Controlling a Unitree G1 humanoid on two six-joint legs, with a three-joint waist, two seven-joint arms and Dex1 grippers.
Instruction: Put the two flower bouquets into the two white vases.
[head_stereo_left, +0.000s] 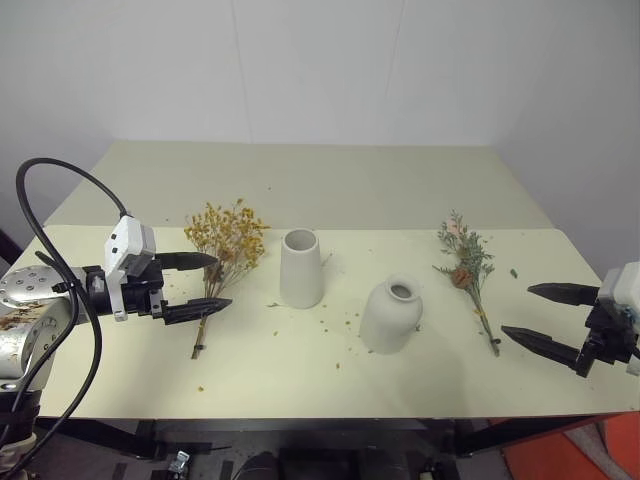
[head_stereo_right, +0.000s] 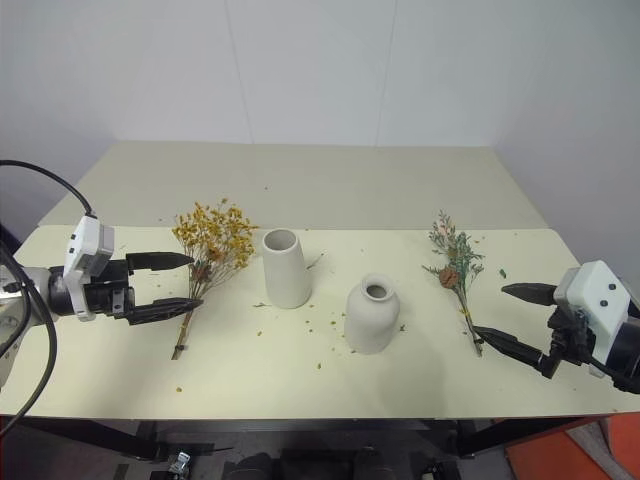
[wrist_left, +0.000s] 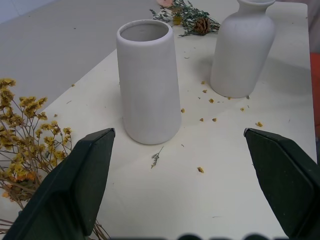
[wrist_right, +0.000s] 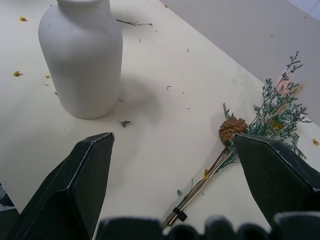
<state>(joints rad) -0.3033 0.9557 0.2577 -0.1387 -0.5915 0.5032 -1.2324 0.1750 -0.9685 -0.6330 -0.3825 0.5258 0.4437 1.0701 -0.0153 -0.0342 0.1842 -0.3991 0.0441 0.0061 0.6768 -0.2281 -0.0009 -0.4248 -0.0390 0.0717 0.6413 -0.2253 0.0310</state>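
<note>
Yellow bouquet (head_stereo_left: 224, 247) lies flat on counter (head_stereo_left: 420, 370), stems running toward the robot, beside the spread, empty left gripper; right gripper (head_stereo_left: 538, 317) spread beside grey-green bouquet (head_stereo_left: 467, 271).

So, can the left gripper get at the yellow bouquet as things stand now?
Probably yes. The left gripper is open, its fingers to one side of the yellow bouquet stems, and nothing lies between; the tall vase stands apart.

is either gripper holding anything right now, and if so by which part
Nothing is held. The left gripper is open beside the yellow bouquet; the right gripper is open near the green bouquet.
</note>
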